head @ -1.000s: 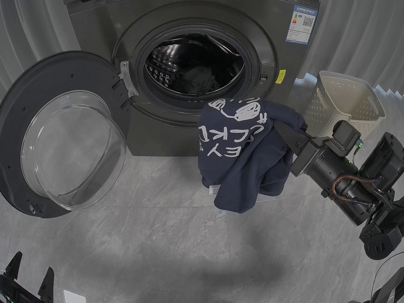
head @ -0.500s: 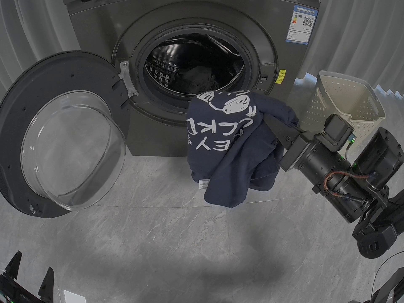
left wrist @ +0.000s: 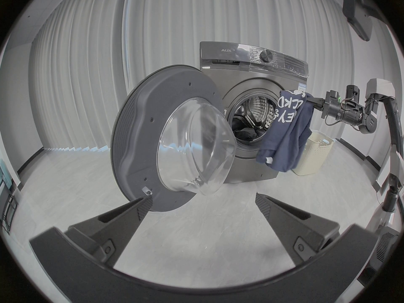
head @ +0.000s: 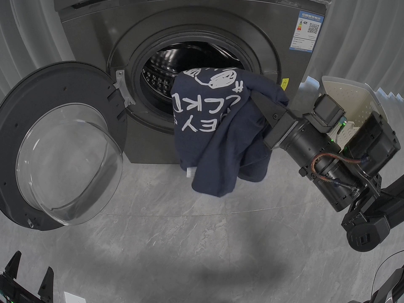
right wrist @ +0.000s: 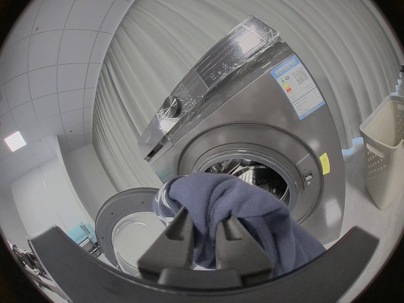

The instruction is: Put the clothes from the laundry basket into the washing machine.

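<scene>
1 navy shirt [head: 219,123] hangs from the right gripper [right wrist: 206,220], whose fingers are pinched tight on a bunched fold near its top, and the rest drapes freely. It is held high, just in front of the washer [head: 97,34]. In the head view its upper part covers the right half of the mouth [head: 162,70] and its hem dangles below the rim, above the floor [head: 168,240].

As I read it, the high pinch keeps the cloth off the floor and level with the mouth, ready to be carried in. The long hanging tail is the risk: it may catch on the lower rim or trail outside unless carried deep.

Some dark clothes [left wrist: 246,128] already lie in the drum. The door [head: 63,144] is swung wide to the left, well apart from the shirt, so it is not in the way. The basket [head: 357,97] stands right of the washer, behind the right arm, and I cannot tell whether it holds more.

The left gripper [head: 33,266] sits low on the left, fingers spread wide with nothing between them, well apart from the rest.
</scene>
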Controlling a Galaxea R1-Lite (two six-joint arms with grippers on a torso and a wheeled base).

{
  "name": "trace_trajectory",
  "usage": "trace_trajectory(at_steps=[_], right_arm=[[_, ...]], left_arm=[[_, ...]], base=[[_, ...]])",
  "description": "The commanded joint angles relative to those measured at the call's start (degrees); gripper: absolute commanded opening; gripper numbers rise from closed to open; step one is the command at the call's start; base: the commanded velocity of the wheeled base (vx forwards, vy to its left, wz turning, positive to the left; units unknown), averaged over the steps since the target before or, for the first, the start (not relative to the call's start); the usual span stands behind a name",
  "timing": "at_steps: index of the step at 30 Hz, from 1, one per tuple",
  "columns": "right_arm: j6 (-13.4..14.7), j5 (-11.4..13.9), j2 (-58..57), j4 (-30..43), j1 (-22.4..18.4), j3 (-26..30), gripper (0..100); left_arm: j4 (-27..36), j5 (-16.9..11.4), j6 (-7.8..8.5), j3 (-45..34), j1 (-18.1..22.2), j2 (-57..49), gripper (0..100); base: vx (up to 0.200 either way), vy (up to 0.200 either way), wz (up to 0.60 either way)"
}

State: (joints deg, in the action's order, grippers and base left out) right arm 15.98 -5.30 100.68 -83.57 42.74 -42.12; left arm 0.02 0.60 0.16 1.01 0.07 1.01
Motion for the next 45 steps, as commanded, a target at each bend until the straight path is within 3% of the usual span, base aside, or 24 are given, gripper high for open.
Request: trace_trajectory(at_steps=[1,4,8,9,10,11,12,13,14,17,20,24,31,38,45], right_arm=[[0.0,-0.1,1.1,0.1,0.3,-1.0,0],[0.0,-0.2,1.4,0.0,0.2,-1.5,0],[0.0,-0.2,1.5,0.3,0.3,-1.8,0],[0.0,-0.3,1.7,0.2,0.3,-2.0,0],[0.0,-0.3,1.8,0.2,0.3,-2.2,0],[0.0,-0.3,1.8,0.2,0.3,-2.2,0],[0.0,-0.2,2.3,0.3,0.3,-2.5,0],[0.1,-0.2,2.7,0.3,0.3,-3.0,0],[0.1,-0.3,3.6,0.2,0.6,-3.9,0],[0.1,-0.8,5.0,0.2,1.4,-6.3,0],[0.4,-0.6,5.4,0.5,1.9,-7.9,0],[0.5,-0.3,5.5,0.4,2.3,-8.3,0],[0.7,-0.6,6.1,-0.3,2.2,-8.6,0],[2.4,-0.9,4.7,-0.5,2.3,-7.5,0],[3.1,-0.3,1.0,-0.4,2.4,-2.4,0]], left_arm=[[0.1,0.0,0.11,-1.0,0.0,-0.6,100],[0.1,-0.2,0.28,-1.0,0.0,-0.6,100],[-0.2,-0.2,1.69,-1.0,0.1,-0.6,100],[-3.0,-0.5,1.51,1.0,0.1,-0.7,100],[-6.0,-2.0,0.11,5.9,-0.1,0.4,100],[-6.0,-2.0,0.11,5.9,-0.1,0.4,100],[-6.8,-7.0,-2.62,12.8,-0.7,4.3,100],[-5.8,-8.6,-2.88,13.8,-1.0,5.7,100],[-3.5,-12.3,-2.88,14.9,-1.7,9.4,100],[-3.5,-19.2,-0.86,14.8,-1.7,18.1,100],[-8.6,-26.2,0.98,15.2,-2.0,27.3,100],[-17.2,-29.3,2.21,15.0,-3.5,39.9,100],[-27.8,-27.8,1.51,16.2,-14.0,56.3,100],[-34.6,-25.2,0.37,22.6,-17.8,71.9,100],[-42.4,-23.1,0.11,26.4,-20.1,84.7,100]], base=[[0.000,0.000,0.00],[0.000,0.000,0.00],[0.000,0.000,0.00],[0.000,0.000,0.00],[0.000,0.000,0.00],[0.000,0.000,0.00],[0.000,0.000,0.00],[0.000,0.000,0.00],[0.000,0.000,0.00],[0.000,0.000,0.00],[0.000,0.000,0.00],[0.000,0.000,0.00],[0.000,0.000,0.00],[0.000,0.000,0.00],[0.000,0.000,0.00]])
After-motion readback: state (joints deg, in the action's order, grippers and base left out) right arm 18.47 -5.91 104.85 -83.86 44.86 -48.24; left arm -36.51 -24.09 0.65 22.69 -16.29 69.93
